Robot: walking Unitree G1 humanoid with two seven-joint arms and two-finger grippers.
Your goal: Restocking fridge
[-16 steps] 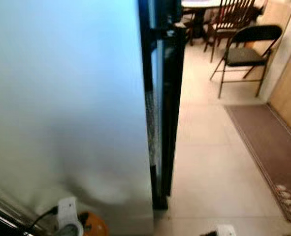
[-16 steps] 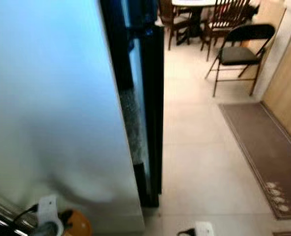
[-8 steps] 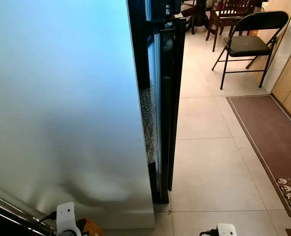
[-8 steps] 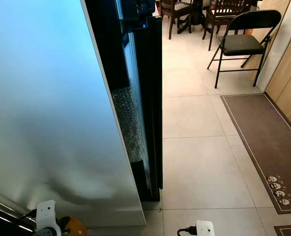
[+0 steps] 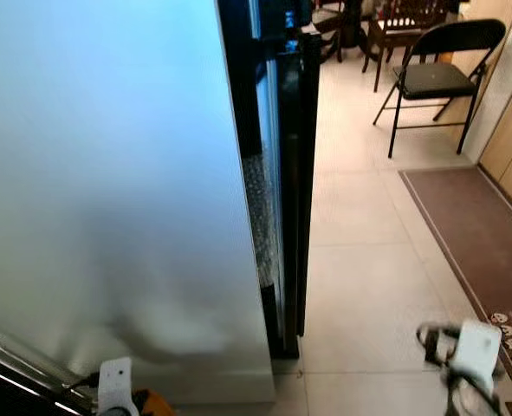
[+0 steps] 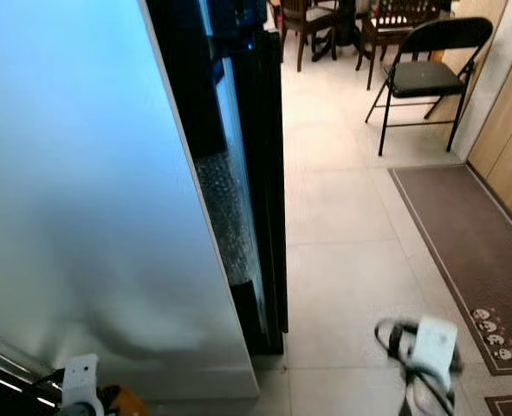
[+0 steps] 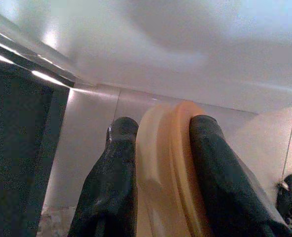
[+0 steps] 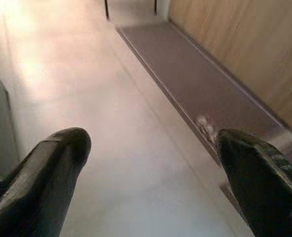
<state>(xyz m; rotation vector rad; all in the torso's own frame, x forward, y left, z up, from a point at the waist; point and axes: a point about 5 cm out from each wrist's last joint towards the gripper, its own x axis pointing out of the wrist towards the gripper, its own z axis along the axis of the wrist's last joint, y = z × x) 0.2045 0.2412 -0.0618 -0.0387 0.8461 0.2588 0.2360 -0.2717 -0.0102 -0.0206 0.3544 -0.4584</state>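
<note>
The white fridge side (image 5: pixel 108 191) walls off the robot's left. Beside it the black door (image 5: pixel 292 173) stands edge-on, leaving only a narrow slot between them. To the right the tiled floor (image 5: pixel 368 260) lies open up to the brown rug (image 5: pixel 472 234) and folding chair (image 5: pixel 433 78).

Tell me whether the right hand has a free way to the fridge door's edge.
Probably yes: the right hand is open and empty above bare floor, and nothing stands between it and the dark door edge.
</note>
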